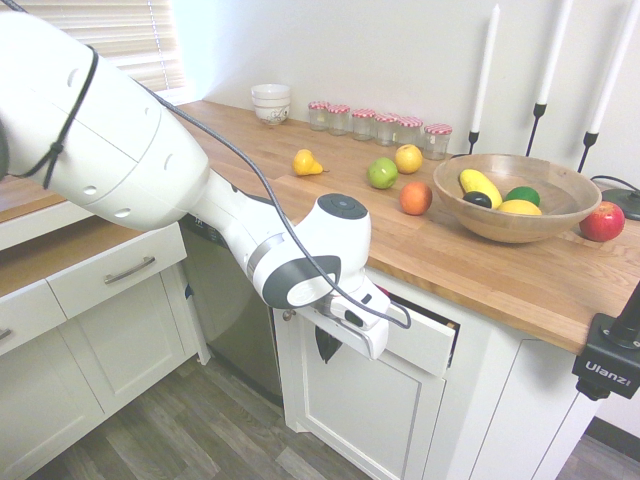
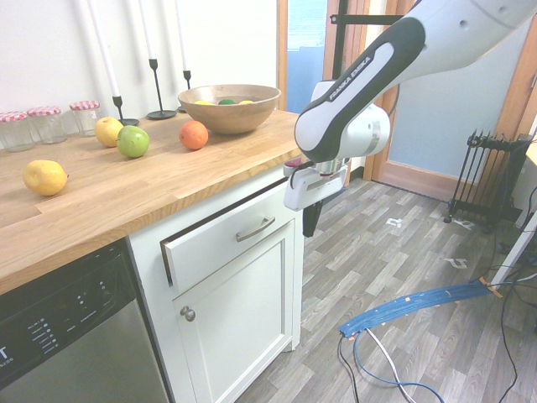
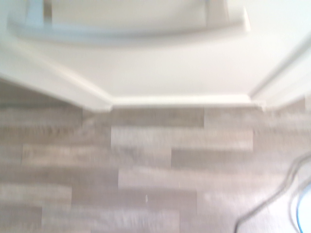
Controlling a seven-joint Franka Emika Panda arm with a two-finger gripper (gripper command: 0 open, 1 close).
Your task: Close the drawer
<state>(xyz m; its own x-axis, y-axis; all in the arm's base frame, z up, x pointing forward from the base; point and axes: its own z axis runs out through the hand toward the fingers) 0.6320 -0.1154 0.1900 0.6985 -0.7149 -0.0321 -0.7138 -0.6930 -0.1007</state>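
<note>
Wood counter: a long butcher-block top [image 2: 126, 189] runs along the white wall, and it is the largest surface here.
Floor: grey-brown planks [image 2: 403, 252], also seen blurred in the wrist view.
Cabinet: white body under the counter, with a tall door [image 2: 239, 319] that has a round knob.
Dishwasher: steel front [image 2: 75, 353] just beside the cabinet.
Drawer: the drawer [image 2: 226, 239] sits directly under the counter edge, above the door; it stands out only a little, with a dark gap around its white front, and the curved silver handle [image 2: 255, 228] is free.
My arm: it comes down in front of the cabinet corner, the wrist bent so that I point to the floor.
My gripper: my gripper [image 2: 311, 220] hangs just beside the drawer front, near the handle end, not touching it as far as I see.
My fingers: pressed together, holding nothing.
Bowl: wooden bowl [image 1: 560, 215] with fruit inside.
Loose fruit: orange [image 1: 415, 198], green apple [image 1: 382, 173], red apple [image 1: 602, 222].
</note>
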